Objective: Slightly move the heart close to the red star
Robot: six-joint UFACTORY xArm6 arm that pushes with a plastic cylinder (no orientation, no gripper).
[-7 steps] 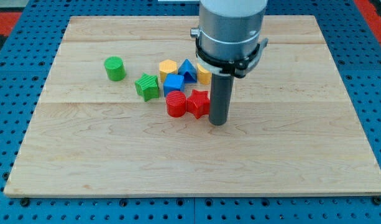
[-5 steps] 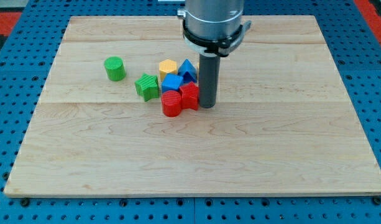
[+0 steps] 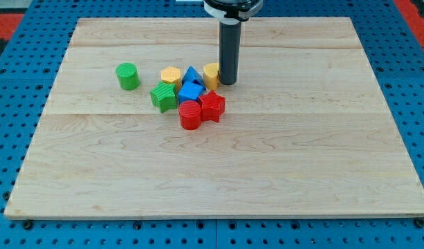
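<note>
A yellow block (image 3: 211,73), likely the heart, lies partly hidden behind my rod near the board's middle top. The red star (image 3: 212,106) lies just below it, touching a red cylinder (image 3: 189,115) on its left. My tip (image 3: 227,84) rests on the board against the yellow block's right side, above and slightly right of the red star. The rod rises from there to the view's top.
A blue triangle (image 3: 191,75), a yellow hexagon (image 3: 171,75), a blue block (image 3: 191,92) and a green star (image 3: 164,95) crowd to the left of the heart and the red star. A green cylinder (image 3: 128,76) stands apart at the view's left. The wooden board (image 3: 301,159) has blue pegboard around it.
My tip has moved from the red star's right side towards the view's top, to the yellow block's right. The red star, red cylinder, blue triangle and yellow hexagon have shifted left.
</note>
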